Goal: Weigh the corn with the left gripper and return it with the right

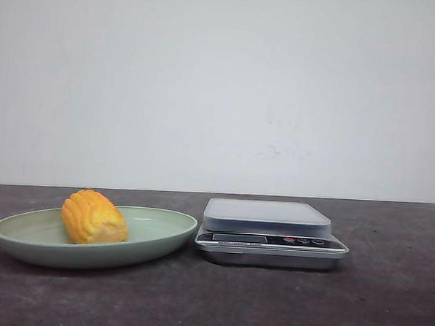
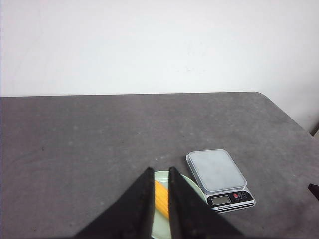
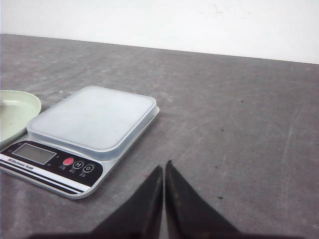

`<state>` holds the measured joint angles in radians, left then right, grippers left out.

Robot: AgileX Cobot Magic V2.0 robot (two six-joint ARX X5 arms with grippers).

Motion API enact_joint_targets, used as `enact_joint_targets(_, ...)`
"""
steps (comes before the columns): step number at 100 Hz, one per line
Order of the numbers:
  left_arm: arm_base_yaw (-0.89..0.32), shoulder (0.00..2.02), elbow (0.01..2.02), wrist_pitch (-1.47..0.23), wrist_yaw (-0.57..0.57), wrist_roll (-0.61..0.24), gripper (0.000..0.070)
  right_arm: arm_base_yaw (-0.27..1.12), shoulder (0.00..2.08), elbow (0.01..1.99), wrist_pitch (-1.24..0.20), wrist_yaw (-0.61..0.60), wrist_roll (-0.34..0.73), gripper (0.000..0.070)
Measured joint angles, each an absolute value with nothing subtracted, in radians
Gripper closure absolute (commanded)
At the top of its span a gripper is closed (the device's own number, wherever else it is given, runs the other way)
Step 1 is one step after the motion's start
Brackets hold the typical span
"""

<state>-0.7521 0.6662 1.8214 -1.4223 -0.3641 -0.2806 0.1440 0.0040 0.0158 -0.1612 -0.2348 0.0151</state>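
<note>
Yellow-orange corn (image 1: 94,217) is lying in the green plate (image 1: 159,236) beside the scale (image 1: 268,231). Left claw (image 2: 160,172) is slightly parted; right claw (image 3: 164,168) is closed, empty.

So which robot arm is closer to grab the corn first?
The left one, probably. Its gripper is held high and well back from the corn lying in the green plate, fingers slightly apart. The right gripper is shut and sits over by the scale, whose tray is bare.

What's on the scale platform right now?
Nothing: the scale platform is bare in all three views. The corn lies in the green plate beside it. Under the platform, only the scale's display strip shows.
</note>
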Motion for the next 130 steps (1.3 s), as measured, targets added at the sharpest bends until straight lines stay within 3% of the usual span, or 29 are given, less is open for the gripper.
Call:
enact_joint_targets(64, -0.585, 0.598, 1.828, -1.422, -0.372, -0.271, 0.07, 0.144, 0.004, 0.016, -0.161, -0.235, 0.015, 0.07)
enact_joint_targets(85, -0.504, 0.592, 1.711, -1.415, -0.384, -0.171, 0.07, 0.144, 0.004, 0.016, -0.161, -0.235, 0.015, 0.07)
enact_joint_targets(92, -0.459, 0.569, 1.588, -1.316, -0.383, -0.121, 0.07, 0.144, 0.004, 0.016, -0.161, -0.235, 0.015, 0.07)
enact_joint_targets(103, -0.377, 0.504, 1.35, -1.027, -0.327, -0.052, 0.07, 0.144, 0.004, 0.016, -0.161, -0.235, 0.015, 0.07)
enact_joint_targets(121, -0.215, 0.365, 0.921, -0.536, -0.067, -0.012, 0.07, 0.144, 0.004, 0.016, -0.161, -0.235, 0.015, 0.07)
enact_joint_targets(130, -0.159, 0.311, 0.738, -0.442, 0.027, -0.009, 0.07, 0.144, 0.004, 0.016, -0.161, -0.235, 0.015, 0.07)
